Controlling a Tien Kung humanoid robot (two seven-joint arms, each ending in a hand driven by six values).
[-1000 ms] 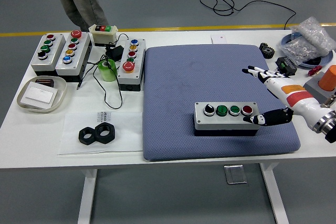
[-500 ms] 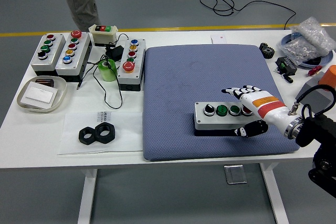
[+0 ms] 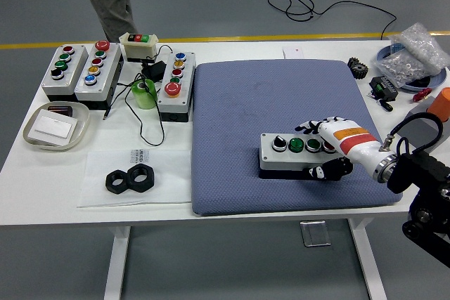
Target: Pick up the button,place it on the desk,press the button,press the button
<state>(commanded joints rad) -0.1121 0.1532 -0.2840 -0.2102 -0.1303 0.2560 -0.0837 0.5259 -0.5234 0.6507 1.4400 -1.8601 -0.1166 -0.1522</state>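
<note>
Lower right of frame: our right hand (image 3: 325, 147) clamps the button box (image 3: 299, 155) on the blue mat (image 3: 239, 96) | fingers above, thumb at front | box looks rigid, fairly heavy; best held across its long sides.

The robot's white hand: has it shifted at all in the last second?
Yes. The right hand has moved left and lower in the picture, from the grey button box's right end to further over the box.
</note>
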